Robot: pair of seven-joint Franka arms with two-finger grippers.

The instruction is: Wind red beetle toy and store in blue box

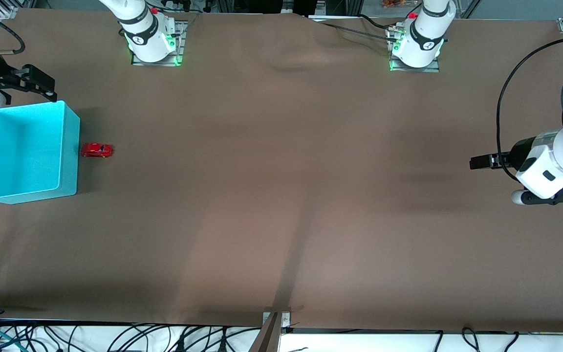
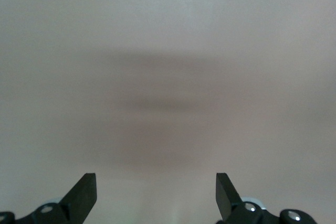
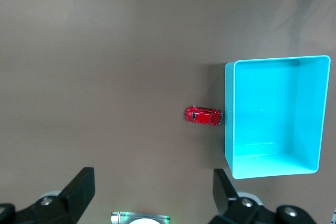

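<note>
1. Hanging above the counter (image 1: 281,195) at the right arm's end, the right gripper (image 3: 152,190) has its jaws spread wide, holding nothing.
2. Blue box (image 1: 27,151) sits there, open-topped.
3. Red beetle toy (image 1: 97,150) lies just beside its wall.
4. Left gripper (image 2: 156,195) hovers over bare counter, jaws wide, gripping nothing.

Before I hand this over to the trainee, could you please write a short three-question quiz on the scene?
1. True or false: the tiny glossy red toy car lies inside the light turquoise plastic bin.
2. Which gripper is nearer the bin: (a) left gripper, (b) right gripper?
3. What are both grippers holding?

Key: 1. False, it sits on the table beside the bin's wall. 2. (b). 3. Nothing; both are open.
</note>
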